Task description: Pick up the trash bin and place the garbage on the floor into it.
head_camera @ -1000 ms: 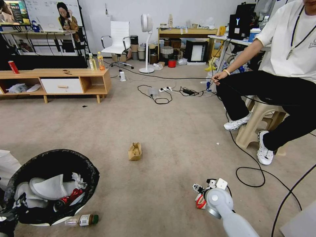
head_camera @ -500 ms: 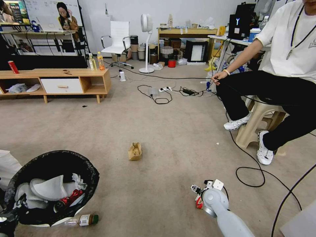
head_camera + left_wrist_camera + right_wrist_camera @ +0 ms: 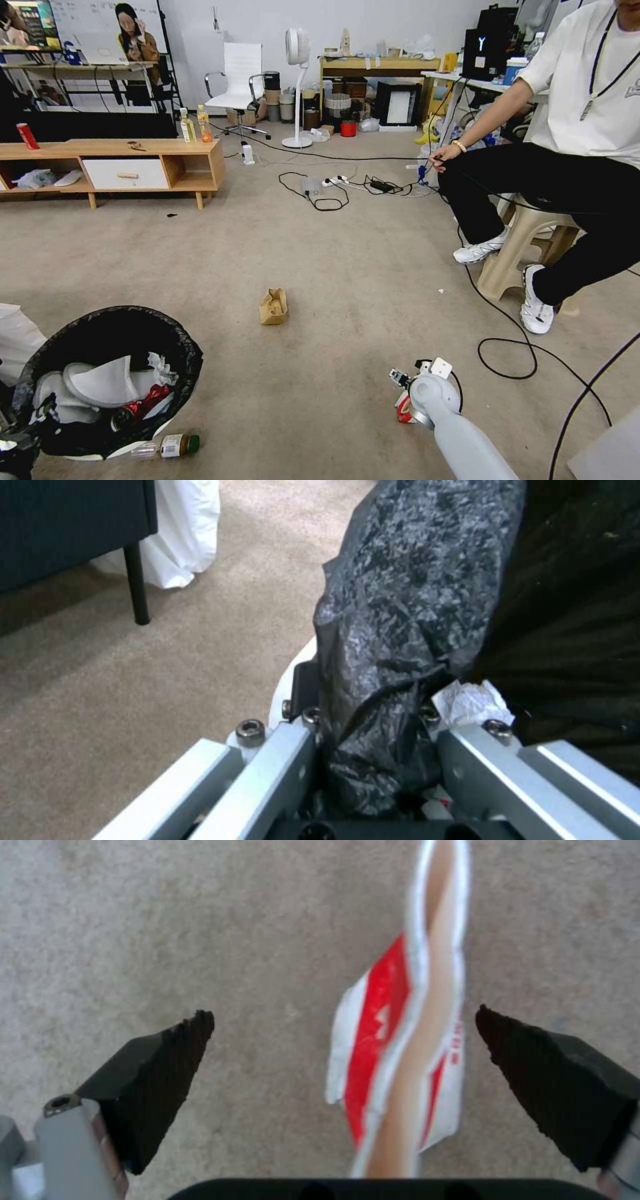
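One wide stretch of beige carpet floor carries everything here. The trash bin, black-lined and already holding litter, sits low at the robot's left, its bagged rim pinched tight in the left claw. A tan paper bag lies mid-floor, well apart from it. The right claw hangs spread wide around a crushed red-white carton. A small bottle lies against the bin's base.

Even bright indoor light, soft shadows; fisheye bend at head-view edges; carton blurred close-up.
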Robot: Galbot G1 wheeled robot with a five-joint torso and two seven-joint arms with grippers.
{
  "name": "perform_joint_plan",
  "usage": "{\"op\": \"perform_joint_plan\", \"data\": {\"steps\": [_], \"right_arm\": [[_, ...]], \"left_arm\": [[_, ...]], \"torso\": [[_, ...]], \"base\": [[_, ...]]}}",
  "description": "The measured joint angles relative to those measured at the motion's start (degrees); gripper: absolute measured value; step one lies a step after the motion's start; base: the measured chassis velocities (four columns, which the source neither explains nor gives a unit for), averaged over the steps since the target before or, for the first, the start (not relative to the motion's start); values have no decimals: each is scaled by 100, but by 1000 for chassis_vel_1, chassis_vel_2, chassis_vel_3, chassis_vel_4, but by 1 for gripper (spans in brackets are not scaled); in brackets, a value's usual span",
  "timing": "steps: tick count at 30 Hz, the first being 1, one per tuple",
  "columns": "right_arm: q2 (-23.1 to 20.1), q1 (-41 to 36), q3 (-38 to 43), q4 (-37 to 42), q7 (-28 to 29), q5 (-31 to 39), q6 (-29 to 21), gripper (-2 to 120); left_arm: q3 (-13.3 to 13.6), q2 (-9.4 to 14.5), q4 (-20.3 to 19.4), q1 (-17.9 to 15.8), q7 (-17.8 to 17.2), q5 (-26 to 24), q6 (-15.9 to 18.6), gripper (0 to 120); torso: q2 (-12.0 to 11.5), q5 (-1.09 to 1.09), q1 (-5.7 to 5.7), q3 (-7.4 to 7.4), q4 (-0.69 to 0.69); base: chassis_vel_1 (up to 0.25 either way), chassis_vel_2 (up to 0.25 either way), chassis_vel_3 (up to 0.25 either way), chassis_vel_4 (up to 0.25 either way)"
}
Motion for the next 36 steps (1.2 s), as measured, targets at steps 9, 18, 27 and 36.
{"op": "perform_joint_plan", "data": {"steps": [9,18,27,36], "right_arm": [[0,-56,55,-223,-96,-106,40,96],[38,-70,37,-423,-212,-210,60,65],[99,-211,-119,-402,-287,-386,107,30],[33,-336,-223,-204,-340,-472,150,1]], "left_arm": [[69,-39,8,-10,10,67,-16,5],[81,-69,-37,22,19,76,-21,5],[141,-96,-95,29,23,95,-22,5],[151,-95,-98,26,26,101,-22,5]], "torso": [[0,0,0,0,0],[0,0,0,0,0],[0,0,0,0,0],[0,0,0,0,0]], "base": [[0,0,0,0],[0,0,0,0],[0,0,0,0],[0,0,0,0]]}}
